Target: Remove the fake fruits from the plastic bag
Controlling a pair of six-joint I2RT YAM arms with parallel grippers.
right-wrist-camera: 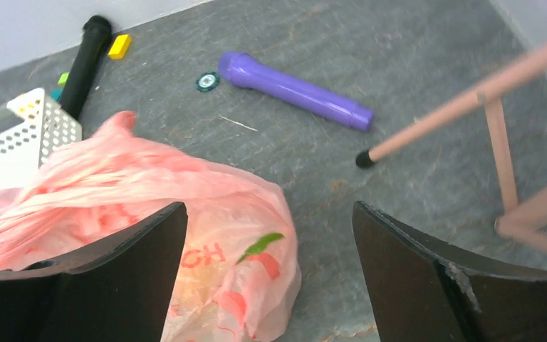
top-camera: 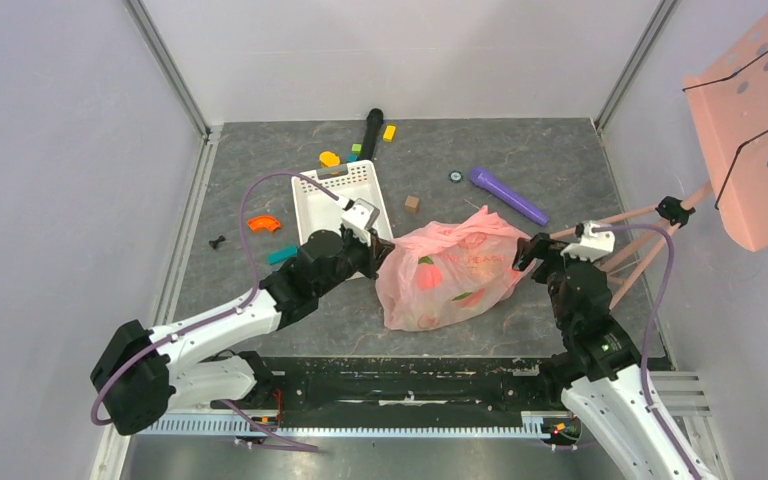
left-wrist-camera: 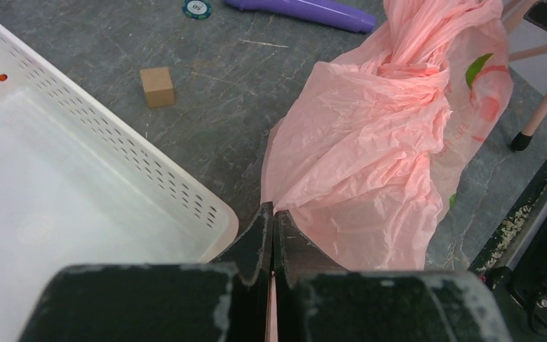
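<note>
On the desk [top-camera: 560,300] there is one bag [top-camera: 450,270]; the fruits in it cannot be counted through the plastic. There is one basket [top-camera: 338,200], one purple cylinder [top-camera: 508,195] and one black stick [top-camera: 372,130].

Four small blocks show clearly:
- one yellow block [top-camera: 389,133]
- one green block [top-camera: 356,150]
- one brown block [top-camera: 412,203]
- one teal block [top-camera: 282,255]

There are two orange pieces, a rounded piece [top-camera: 329,159] and a curved piece [top-camera: 263,224]. There is also one round token [top-camera: 455,176], one tiny black part [top-camera: 218,241] and one perforated stand [top-camera: 750,130].

There are two arms, the left arm [top-camera: 230,320] and the right arm [top-camera: 590,320], with one gripper each: the left gripper [left-wrist-camera: 273,221] and the right gripper [right-wrist-camera: 269,214].
</note>
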